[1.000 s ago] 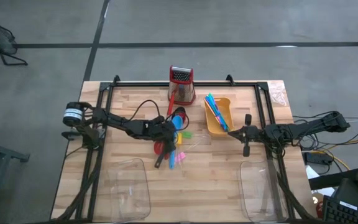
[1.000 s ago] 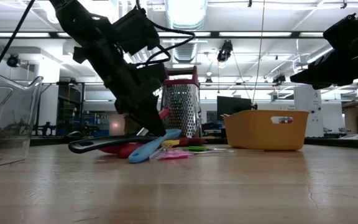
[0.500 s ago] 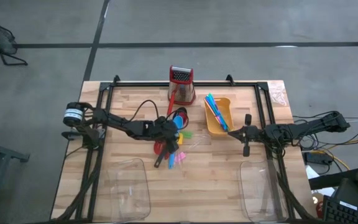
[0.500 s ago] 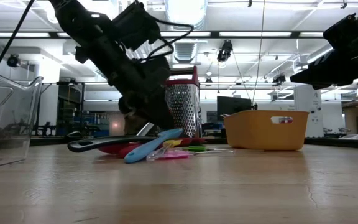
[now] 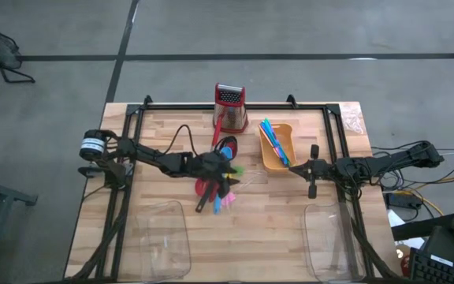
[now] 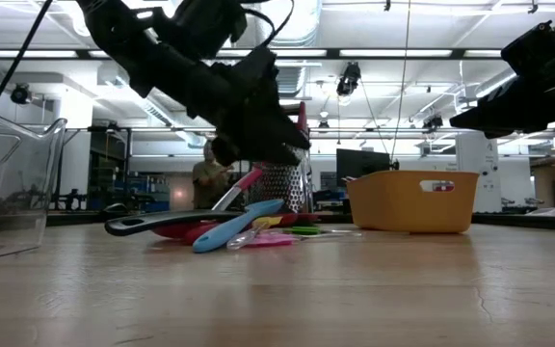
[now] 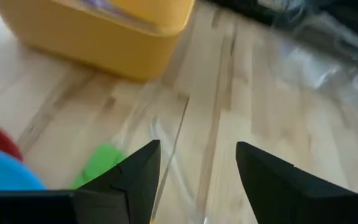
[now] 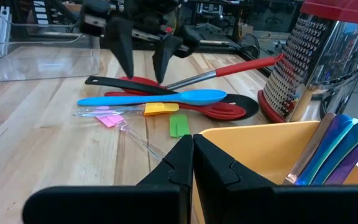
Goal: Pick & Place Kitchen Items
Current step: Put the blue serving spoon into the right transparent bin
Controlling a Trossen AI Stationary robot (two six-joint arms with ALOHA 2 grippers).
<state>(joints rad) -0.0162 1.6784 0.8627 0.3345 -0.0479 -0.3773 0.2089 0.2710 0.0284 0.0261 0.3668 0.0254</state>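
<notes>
Wooden planks form the bench (image 5: 290, 237), seen from above with two dark robot arms reaching in from either side. Near the middle lies a loose heap of kitchen items: a long blue plastic spoon (image 8: 160, 98), a black ladle with a thin handle (image 8: 120, 83), a red plastic spoon with a metal stem (image 8: 225, 70), a small green piece (image 8: 179, 126), a pink piece (image 8: 107, 118) and a yellow piece (image 8: 160, 108). Behind the heap stands a metal box grater with a red top (image 5: 230, 106). Beside it sits a yellow plastic bin (image 5: 277, 147) already holding several thin coloured sticks (image 5: 272, 136). Two clear plastic trays (image 5: 166, 237) rest at the near edge, one on each side.

The left hand (image 6: 268, 145) hangs just above the heap, tilted downward, its two fingers spread wide and holding nothing. The right hand (image 5: 312, 170) waits just beside the yellow bin, fingers pressed together and empty.

The step in hand appears to be a pick from the heap. The next move likely calls for lowering the open left hand over a single item, closing on it without dragging its overlapping neighbours, then carrying it to a container.
</notes>
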